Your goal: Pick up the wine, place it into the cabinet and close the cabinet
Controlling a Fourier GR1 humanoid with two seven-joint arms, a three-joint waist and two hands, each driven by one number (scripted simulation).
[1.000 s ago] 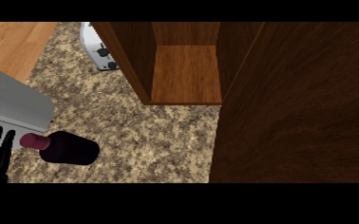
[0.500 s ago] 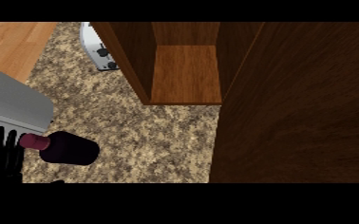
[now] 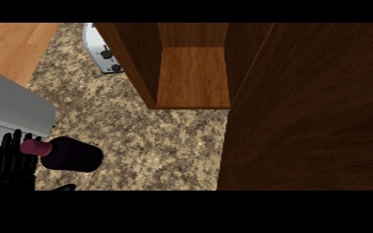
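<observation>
Speckled tabletop [image 3: 146, 128], open cabinet [image 3: 193, 79] up and right of the left robot hand [image 3: 15, 158]. The robot hand is still reaching for the wine [image 3: 73, 154]. Wine has stayed in place over the last second, so the carry has not begun. Placing and closing still to do.

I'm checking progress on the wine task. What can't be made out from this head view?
All in the head view:
Left hand: cut by the left and lower edges.
Right hand: outside the view.
Grey appliance: partly hidden behind the cabinet wall.
Counter at right: covered by the cabinet door.
</observation>
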